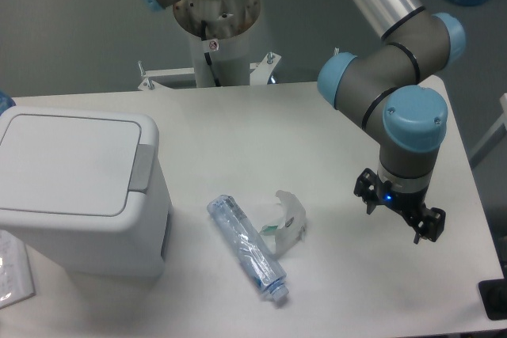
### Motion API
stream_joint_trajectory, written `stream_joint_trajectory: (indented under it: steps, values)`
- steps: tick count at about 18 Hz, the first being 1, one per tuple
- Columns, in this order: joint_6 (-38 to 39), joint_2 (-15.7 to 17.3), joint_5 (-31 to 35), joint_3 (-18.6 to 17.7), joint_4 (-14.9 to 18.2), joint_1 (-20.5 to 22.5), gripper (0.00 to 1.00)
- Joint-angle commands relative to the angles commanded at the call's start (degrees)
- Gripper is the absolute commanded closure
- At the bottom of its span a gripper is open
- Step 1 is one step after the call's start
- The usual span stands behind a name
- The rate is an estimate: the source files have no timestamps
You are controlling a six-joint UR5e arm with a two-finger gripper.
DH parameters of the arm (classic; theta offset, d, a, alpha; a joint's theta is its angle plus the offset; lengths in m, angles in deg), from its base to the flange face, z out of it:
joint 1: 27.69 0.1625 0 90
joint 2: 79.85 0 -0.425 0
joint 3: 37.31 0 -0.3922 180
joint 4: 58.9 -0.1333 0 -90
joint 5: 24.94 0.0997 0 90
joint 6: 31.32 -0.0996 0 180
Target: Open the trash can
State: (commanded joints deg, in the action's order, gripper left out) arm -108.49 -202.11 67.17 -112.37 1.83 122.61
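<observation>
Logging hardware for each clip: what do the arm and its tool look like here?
The arm has shiny silver metal tubes joined by dark grey cylindrical joints with light blue round end caps. A thin black ring circles one joint. The small black two-finger tool sits below the wrist. No loose cables show along it.

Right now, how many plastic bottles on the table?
1. A crushed clear bottle lies on the table between the trash can and the claw. A loose clear plastic piece sits beside it. The bin could hide something behind it.
</observation>
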Motion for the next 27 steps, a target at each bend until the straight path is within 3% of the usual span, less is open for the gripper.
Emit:
stream_joint_trajectory:
  steps: [5, 14, 21, 27]
  values:
    - [0.4, 0.2, 0.0, 0.0, 0.3, -0.1, 0.00]
    - [14.1, 2.1, -3.2, 0.0, 0.6, -3.5, 0.00]
    - [32.7, 9.8, -12.2, -1.7, -0.1, -9.0, 0.00]
    - [43.2, 16.1, -19.6, -1.9, -0.2, -13.9, 0.00]
